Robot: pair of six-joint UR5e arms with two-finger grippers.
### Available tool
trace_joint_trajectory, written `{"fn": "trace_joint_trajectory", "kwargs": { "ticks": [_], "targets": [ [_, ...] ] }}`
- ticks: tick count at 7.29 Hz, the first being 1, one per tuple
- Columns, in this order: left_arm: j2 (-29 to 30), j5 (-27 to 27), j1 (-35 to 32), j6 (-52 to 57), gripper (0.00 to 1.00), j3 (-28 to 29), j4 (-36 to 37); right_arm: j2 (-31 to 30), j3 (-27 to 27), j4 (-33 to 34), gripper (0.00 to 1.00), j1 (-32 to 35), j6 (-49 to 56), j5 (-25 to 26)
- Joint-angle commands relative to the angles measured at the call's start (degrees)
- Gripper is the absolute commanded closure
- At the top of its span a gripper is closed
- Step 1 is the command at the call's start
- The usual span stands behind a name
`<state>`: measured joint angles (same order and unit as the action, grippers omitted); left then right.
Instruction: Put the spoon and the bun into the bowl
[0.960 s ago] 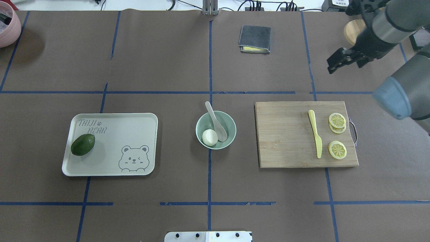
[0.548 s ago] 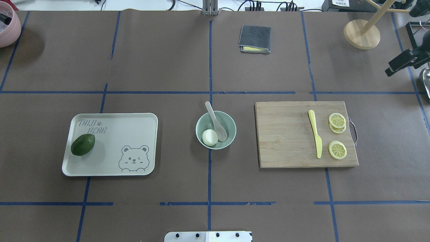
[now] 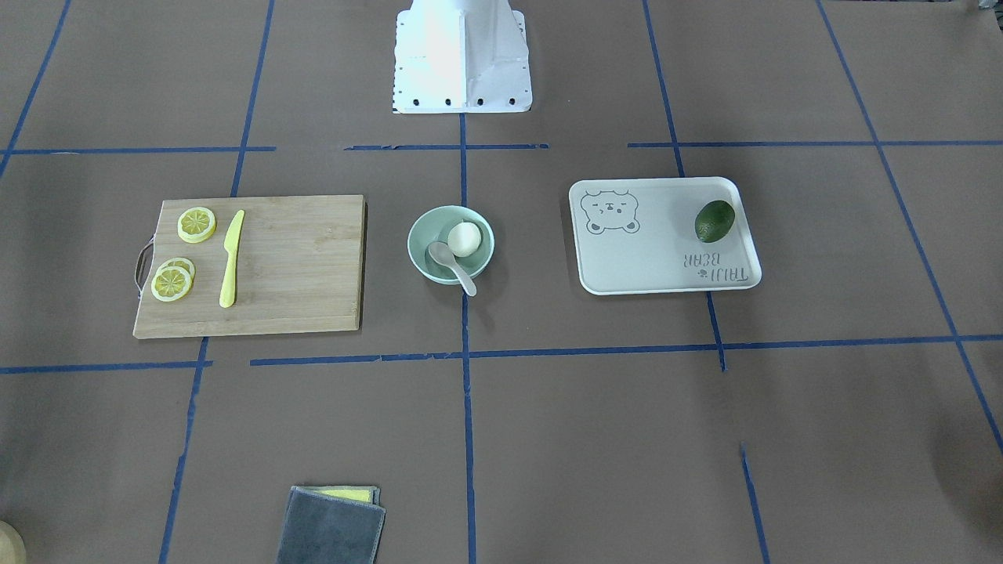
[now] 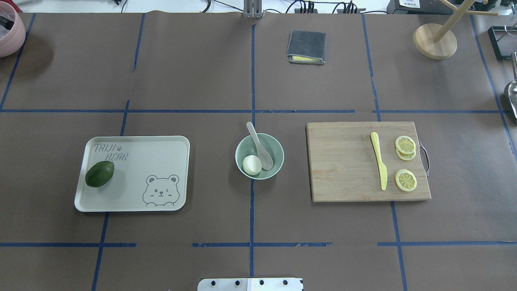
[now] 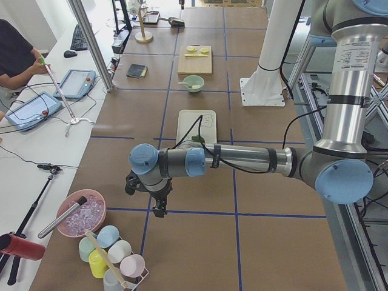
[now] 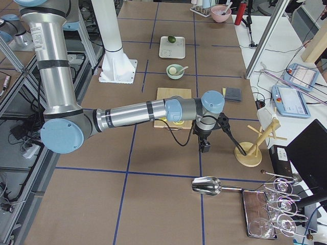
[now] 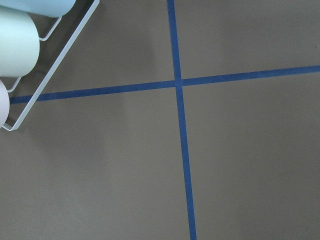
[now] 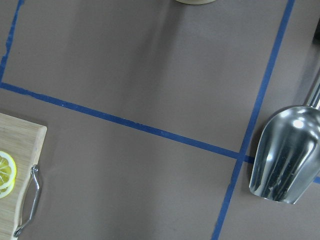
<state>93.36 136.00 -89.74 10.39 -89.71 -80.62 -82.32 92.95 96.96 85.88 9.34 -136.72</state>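
**Task items.** The round pale mint-green bowl [image 4: 277, 150] was found at the centre of the bench. The small white steamed bun [image 4: 252, 165] lay inside it, on the near left of the floor. The off-white soup spoon [image 4: 258, 146] had its scoop inside the bowl just beside the bun; whether the two touched could not be confirmed. Its handle was propped on the far rim and projected beyond it. Both items were judged to be delivered.

**Hands.** The left hand [image 5: 159, 208] was seen only in the left side view. It hung above bare bench at the far left end, near a wire rack of pastel cups [image 7: 19, 46]. The right hand [image 6: 205, 146] was seen only in the right side view, at the far right end near a polished metal scoop [image 8: 284, 154]. Both hands were released and wide open. Nothing was seen held in either.

**Surroundings.** A cream bear-printed tray [image 4: 161, 157] carrying a dark green avocado [image 4: 99, 173] lay left of the bowl. A wooden cutting board [image 4: 343, 161] lay to the right.

**Assessment.** Only withdrawal and parking were judged outstanding. It was recommended that both hands be kept high and well apart from the bowl. The overhanging spoon handle was judged liable to be tipped out by a light knock. Clearance from the cup rack and the scoop should also be observed.
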Motion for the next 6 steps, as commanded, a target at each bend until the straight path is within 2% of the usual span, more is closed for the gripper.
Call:
{"fn": "trace_joint_trajectory", "kwargs": {
  "ticks": [1, 3, 6],
  "targets": [
    [0.07, 0.05, 0.00, -0.01, 0.00, -0.03, -0.15, -1.17, -5.39, -0.11, 0.00, 5.94, 7.05, -0.83],
    [0.16, 0.05, 0.00, -0.01, 0.00, -0.12, -0.15, -1.52, -6.38, -0.28, 0.00, 7.02, 7.18, 0.39],
    [0.07, 0.05, 0.00, -0.02, 0.00, 0.15, -0.24, -5.20, -7.87, -1.87, 0.00, 7.02, 6.13, 0.93]
  ]
}}
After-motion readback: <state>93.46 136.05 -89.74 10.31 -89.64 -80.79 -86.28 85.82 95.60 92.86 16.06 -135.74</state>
